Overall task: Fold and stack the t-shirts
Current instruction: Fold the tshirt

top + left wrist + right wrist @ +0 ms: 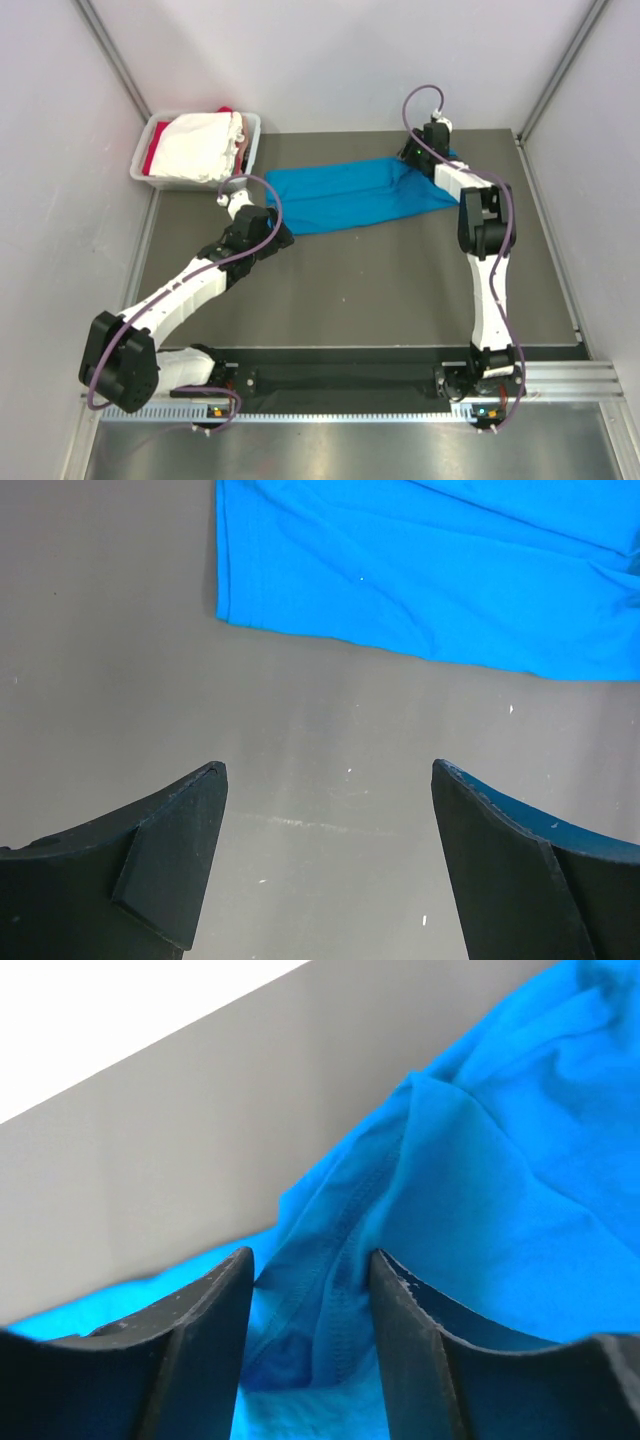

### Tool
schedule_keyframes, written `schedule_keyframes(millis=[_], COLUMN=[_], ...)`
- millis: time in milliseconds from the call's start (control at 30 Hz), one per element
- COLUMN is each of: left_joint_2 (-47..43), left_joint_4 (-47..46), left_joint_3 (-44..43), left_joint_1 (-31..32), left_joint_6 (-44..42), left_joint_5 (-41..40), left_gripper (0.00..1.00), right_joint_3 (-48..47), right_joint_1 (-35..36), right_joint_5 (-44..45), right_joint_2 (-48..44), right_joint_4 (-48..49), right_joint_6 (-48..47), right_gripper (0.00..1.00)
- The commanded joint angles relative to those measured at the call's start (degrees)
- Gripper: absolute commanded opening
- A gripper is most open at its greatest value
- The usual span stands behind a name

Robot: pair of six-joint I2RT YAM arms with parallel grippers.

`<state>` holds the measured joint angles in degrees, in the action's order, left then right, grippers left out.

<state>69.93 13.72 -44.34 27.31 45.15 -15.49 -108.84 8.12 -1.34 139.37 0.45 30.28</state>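
Bright even overhead light, soft shadows, sharp focus

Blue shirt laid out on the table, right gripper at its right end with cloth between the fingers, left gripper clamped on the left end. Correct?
No. The left gripper isn't clamped on anything: its jaws stand wide open over bare table, short of the blue shirt, per the left wrist view. The rest holds, with cloth between the fingers of the right gripper.

T-shirt (pixel 350 195) lies on table (pixel 380 290), right of tub (pixel 170 183).
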Motion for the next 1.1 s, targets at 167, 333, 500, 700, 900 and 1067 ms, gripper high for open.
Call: schedule_keyframes(millis=[167, 333, 500, 700, 900, 1067], left_joint_2=[0.6, 0.6, 1.3, 3.0, 7.6, 16.6], left_joint_4=[-1.4, -1.7, -2.4, -4.2, -6.1, -7.6], left_joint_3=[0.6, 0.8, 0.8, 0.1, -4.3, -11.6], left_joint_1=[-0.2, -0.2, -0.2, -0.2, -0.2, -0.2], left_joint_6=[0.6, 0.6, 0.6, 0.2, -3.2, -6.7], left_joint_5=[-0.1, -0.2, 0.3, 1.5, 1.6, 2.6], left_gripper=[0.87, 0.87, 0.87, 0.87, 0.88, 0.88], right_joint_3=[-2.1, 0.1, -3.8, -3.6, -2.6, 2.3], right_joint_1=[1.9, 2.3, 2.6, 5.0, 4.5, -1.6], right_joint_5=[-0.9, -0.2, -6.9, -9.6, 7.1, 6.3], right_joint_2=[-0.3, -2.0, 0.9, -0.5, -7.1, -16.6], right_joint_4=[5.7, 8.7, 7.2, 1.8, -9.2, -9.2], right_joint_6=[-0.1, -0.9, -1.1, -6.8, -14.6, -12.2], right_gripper=[0.55, 0.58, 0.59, 0.64, 0.84, 0.94])
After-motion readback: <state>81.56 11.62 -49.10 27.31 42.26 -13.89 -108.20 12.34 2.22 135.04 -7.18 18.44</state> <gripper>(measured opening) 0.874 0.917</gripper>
